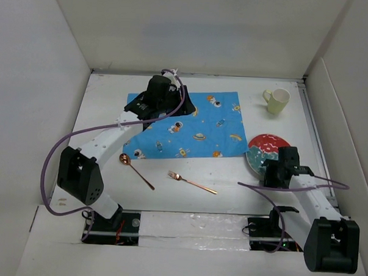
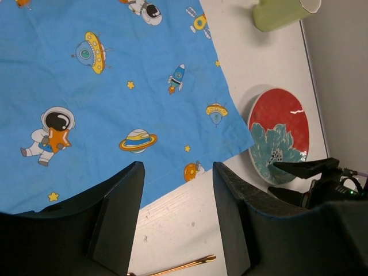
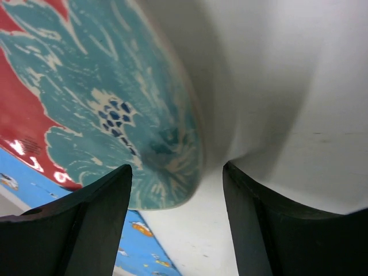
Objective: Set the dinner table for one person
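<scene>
Right jaws, parted, above dinner table

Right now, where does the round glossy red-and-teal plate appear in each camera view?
Top external: plate right of centre.
Left wrist: plate at right, mid-height.
Right wrist: plate fills the upper left.
Shared landmark: blue cartoon-print cloth beside the plate in every view.

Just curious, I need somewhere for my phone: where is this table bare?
Bare: the table strip behind the cloth, and the near strip in front of the fork. Crowded: the right side, with plate and mug.
</scene>
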Available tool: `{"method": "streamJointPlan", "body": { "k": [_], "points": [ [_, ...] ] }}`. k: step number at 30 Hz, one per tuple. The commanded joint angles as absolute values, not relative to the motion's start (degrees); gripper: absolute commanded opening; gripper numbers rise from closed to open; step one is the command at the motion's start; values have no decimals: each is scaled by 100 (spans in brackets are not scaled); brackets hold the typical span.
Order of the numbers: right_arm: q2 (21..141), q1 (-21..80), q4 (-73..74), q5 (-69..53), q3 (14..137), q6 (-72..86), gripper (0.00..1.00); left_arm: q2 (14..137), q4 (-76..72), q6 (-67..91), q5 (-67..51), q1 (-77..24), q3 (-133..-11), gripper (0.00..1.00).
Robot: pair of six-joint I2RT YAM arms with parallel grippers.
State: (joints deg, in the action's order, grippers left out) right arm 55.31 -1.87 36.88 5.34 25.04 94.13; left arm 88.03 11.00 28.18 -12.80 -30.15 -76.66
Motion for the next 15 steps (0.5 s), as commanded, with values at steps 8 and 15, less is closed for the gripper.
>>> {"method": "streamJointPlan", "body": {
  "k": [8,15],
  "points": [
    [6134,-26,3955,1450,2795,10503,57,8095,1011,2742,-730,-3006,-7471,46],
    [6039,-281,3657,1608,2575,10082,33,7805,1160,2610,-422,-3006,-7243,46]
  ]
}}
